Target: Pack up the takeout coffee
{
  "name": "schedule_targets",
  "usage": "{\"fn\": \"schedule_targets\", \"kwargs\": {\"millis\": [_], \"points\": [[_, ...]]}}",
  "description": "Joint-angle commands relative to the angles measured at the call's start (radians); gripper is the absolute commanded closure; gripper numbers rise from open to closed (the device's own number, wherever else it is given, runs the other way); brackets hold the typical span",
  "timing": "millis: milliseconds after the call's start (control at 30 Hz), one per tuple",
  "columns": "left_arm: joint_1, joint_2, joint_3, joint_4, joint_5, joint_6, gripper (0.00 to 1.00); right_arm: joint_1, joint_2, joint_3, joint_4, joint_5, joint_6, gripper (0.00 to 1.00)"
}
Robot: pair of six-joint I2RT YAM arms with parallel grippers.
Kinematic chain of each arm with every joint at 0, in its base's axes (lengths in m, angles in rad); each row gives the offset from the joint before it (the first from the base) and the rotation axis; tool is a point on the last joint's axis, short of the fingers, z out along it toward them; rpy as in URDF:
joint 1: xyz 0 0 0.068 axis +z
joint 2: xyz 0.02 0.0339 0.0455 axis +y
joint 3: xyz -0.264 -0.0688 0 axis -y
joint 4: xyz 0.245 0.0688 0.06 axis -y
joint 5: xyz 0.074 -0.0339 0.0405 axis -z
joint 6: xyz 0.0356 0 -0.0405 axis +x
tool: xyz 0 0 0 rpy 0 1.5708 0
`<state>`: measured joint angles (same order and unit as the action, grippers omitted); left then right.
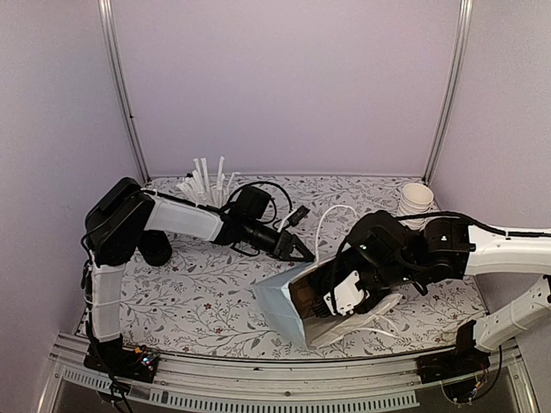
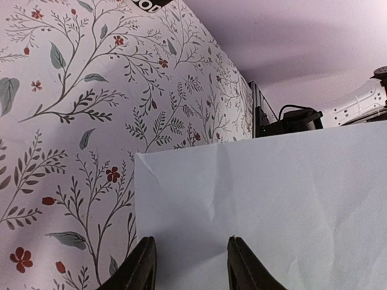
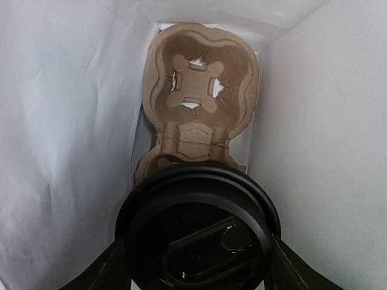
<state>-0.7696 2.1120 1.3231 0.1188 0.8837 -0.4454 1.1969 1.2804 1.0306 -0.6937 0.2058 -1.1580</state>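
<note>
The pale blue paper bag (image 1: 280, 311) lies near the table's front with its mouth toward the right. My right gripper (image 1: 344, 297) reaches into it and is shut on a black coffee cup; its round black lid (image 3: 196, 232) fills the lower wrist view, with a finger (image 3: 103, 272) against each side. The brown pulp carrier (image 3: 196, 78) lies deeper in the bag, its far hole empty and its near hole hidden by the lid. My left gripper (image 1: 297, 249) is open and empty just outside the bag's wall (image 2: 272, 199); its fingertips (image 2: 145, 263) are close to the paper.
A white cup of white straws (image 1: 207, 185) stands at the back left. A stack of white cups (image 1: 417, 200) stands at the back right. The bag's white handles (image 1: 331, 215) loop out over the flowered tabletop (image 1: 207, 292). A black thing with white lettering (image 2: 148, 3) shows at the left wrist view's top edge.
</note>
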Motion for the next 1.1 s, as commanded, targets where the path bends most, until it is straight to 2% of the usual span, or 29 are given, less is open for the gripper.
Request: {"fn": "schedule_targets", "kwargs": {"millis": [0, 367, 600, 833, 1067], "points": [[-0.005, 0.020, 0.011, 0.011, 0.026, 0.018, 0.57, -0.016, 0.033, 0.028, -0.024, -0.040, 0.064, 0.65], [-0.005, 0.033, 0.011, 0.012, 0.040, 0.021, 0.57, -0.103, 0.112, 0.087, -0.055, -0.106, 0.108, 0.65], [0.014, 0.084, 0.009, 0.112, 0.136, -0.062, 0.57, -0.187, 0.168, 0.164, -0.074, -0.192, 0.114, 0.65], [0.039, 0.102, 0.018, 0.173, 0.154, -0.108, 0.57, -0.296, 0.301, 0.280, -0.167, -0.368, 0.130, 0.66], [0.056, 0.122, 0.034, 0.171, 0.160, -0.111, 0.57, -0.319, 0.433, 0.385, -0.316, -0.458, 0.138, 0.65]]}}
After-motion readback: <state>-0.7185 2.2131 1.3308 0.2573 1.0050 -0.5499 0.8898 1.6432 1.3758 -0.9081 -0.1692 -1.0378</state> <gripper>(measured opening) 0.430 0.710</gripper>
